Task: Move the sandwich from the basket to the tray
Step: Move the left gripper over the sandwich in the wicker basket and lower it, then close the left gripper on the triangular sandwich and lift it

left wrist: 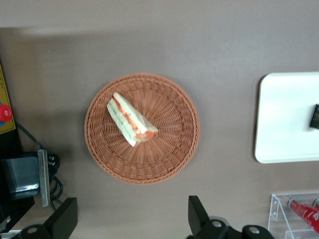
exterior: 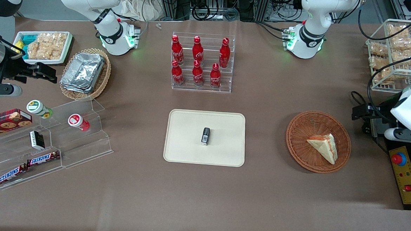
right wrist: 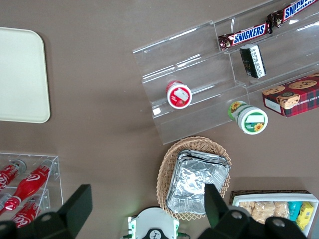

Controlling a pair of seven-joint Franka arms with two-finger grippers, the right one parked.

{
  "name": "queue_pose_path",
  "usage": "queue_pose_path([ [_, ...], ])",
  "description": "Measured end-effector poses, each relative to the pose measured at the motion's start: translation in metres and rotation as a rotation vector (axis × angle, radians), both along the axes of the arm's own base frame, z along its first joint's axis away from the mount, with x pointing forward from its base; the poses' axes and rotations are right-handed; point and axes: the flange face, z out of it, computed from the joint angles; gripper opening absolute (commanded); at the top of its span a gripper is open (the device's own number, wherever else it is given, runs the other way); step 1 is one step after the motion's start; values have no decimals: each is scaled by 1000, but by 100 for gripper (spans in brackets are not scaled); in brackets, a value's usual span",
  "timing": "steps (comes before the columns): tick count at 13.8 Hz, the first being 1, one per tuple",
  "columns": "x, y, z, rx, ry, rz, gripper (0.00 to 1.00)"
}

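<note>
One sandwich (left wrist: pixel 130 119) lies in the basket (left wrist: pixel 142 169), well below my gripper (left wrist: pixel 132 221), whose fingers (left wrist: pixel 64 215) I hold spread wide and empty to straddle it, with the tray (left wrist: pixel 284 129) waiting well off sideways.

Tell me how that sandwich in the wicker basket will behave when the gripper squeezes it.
The sandwich looks like soft layered bread, so it will probably compress and feel light. Lying flat in the basket, its layers might slide apart if pinched across the filling. The gripper, open well above it, should likely close gently.
</note>
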Motion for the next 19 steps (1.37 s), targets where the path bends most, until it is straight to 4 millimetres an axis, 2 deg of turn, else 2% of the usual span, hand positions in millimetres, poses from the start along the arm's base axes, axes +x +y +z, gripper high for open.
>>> queue_pose_path([
  [4,10,1,-19,18,33,43,100],
  [6,15,0,-40,71,70,215,100],
  [8,19,-5,-77,91,77,375,100],
  [10,17,-5,-123,103,60,492,100],
  [12,9,-3,-169,107,49,570,100],
  [15,-6,11,-223,95,1,679,100],
  [17,-20,18,-252,91,-9,722,100],
  [19,-27,22,-263,97,3,751,100],
])
